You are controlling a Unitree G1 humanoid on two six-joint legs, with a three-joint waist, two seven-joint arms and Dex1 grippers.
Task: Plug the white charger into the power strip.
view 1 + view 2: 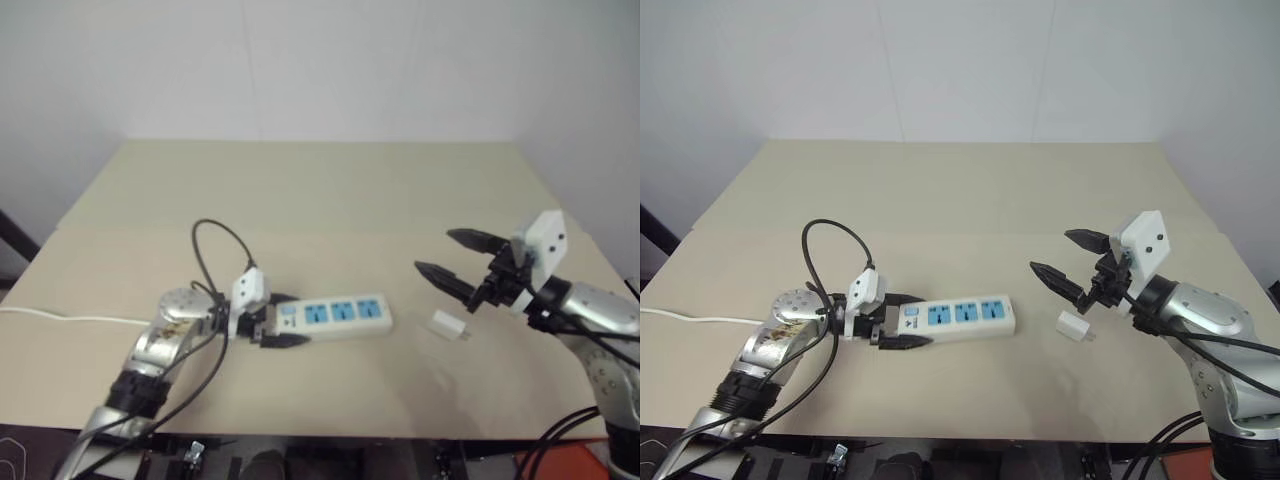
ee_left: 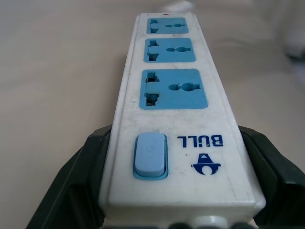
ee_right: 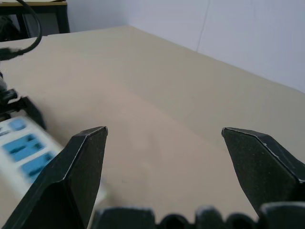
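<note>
While left pincer (image 1: 902, 320) clamps power strip (image 1: 960, 317) | white charger (image 1: 1074, 327) below open right pincer (image 1: 1068, 257)

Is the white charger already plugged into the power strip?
No, the white charger lies loose on the table, apart from the power strip.

The power strip (image 2: 176, 119) is bearing the blue brand word "BULL", reading inverted in the left wrist view, beside its switch (image 2: 150, 156), above a logo mark.

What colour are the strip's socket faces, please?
Blue, on a white strip; best in the left wrist view.
</note>
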